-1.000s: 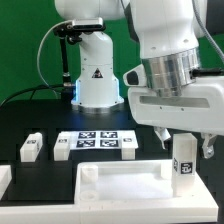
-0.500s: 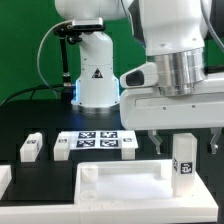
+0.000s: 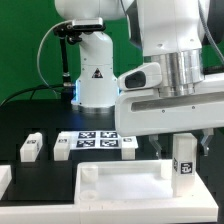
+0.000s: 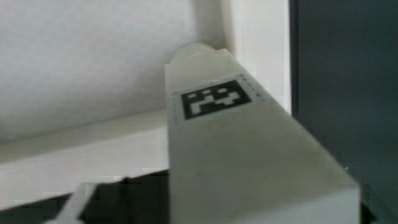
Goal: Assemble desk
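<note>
Top panel: the desk's top (image 3: 120,188) lies flat at the front of the black table (image 3: 30,120). It has a raised rim, and the frame cuts off its near edge.
Edge piece: a white shape (image 3: 5,180) sits at the exterior view's left. Most of it is out of frame, so I cannot tell what it is.
Post: one leg post (image 3: 183,160) stands upright at the panel's near corner on the exterior view's right, with a tag on its face. The rim hides its foot, so how it is seated cannot be made out.
Wrist view: the post (image 4: 240,150) fills the middle of the picture and its tag (image 4: 217,98) is clear. The white panel lies behind it, and the dark shapes at the corner are unclear.
Gripper: the gripper (image 3: 182,147) hangs over the post with one finger (image 3: 160,143) on each side.
Jaws: they stand apart and straddle the post. The pads do not touch it yet.
Loose legs: two legs (image 3: 31,147) (image 3: 61,147) lie side by side on the table, well apart from the post.
Marker board: the marker board (image 3: 97,141) lies flat just beyond the legs, and the gripper body covers its right end.
Arm base: the arm base (image 3: 95,80) stands at the back, with its top out of frame.
</note>
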Controlling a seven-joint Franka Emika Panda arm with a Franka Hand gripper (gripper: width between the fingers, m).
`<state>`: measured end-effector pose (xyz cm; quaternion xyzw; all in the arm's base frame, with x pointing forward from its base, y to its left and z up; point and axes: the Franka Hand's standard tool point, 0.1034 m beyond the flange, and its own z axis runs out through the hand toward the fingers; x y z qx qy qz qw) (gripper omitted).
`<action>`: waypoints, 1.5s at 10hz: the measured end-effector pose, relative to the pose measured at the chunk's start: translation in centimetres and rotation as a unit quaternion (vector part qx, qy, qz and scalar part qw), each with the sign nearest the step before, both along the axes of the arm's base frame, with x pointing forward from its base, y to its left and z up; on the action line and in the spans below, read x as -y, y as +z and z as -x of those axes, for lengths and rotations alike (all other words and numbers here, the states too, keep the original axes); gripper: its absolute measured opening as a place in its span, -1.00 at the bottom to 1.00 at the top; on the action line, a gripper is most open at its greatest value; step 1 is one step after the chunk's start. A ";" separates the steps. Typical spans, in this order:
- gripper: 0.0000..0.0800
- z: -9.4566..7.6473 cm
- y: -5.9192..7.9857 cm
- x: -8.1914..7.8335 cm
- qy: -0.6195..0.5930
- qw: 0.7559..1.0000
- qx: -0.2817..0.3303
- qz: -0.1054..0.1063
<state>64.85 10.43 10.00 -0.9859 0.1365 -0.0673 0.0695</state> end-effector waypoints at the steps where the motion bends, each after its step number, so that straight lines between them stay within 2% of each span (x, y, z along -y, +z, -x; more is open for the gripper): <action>1: -0.23 -0.1 0.1 0.2 -0.026 1.000 -0.002 -0.003; 5: -0.23 0.0 -0.1 0.9 -0.142 0.990 -0.021 -0.007; 10: -0.22 0.0 -0.1 1.0 -0.139 0.990 -0.021 -0.005; 11: -0.04 0.0 -0.1 1.0 -0.140 0.990 -0.022 -0.006; 12: 0.38 0.0 0.1 1.0 -0.140 0.990 -0.021 -0.006; 13: 0.38 -0.2 1.4 0.9 -0.132 0.991 -0.021 -0.009; 14: 0.57 -0.4 3.9 1.0 -0.127 0.992 -0.014 -0.015; 15: 0.57 -0.4 5.5 0.8 -0.126 0.992 -0.012 -0.018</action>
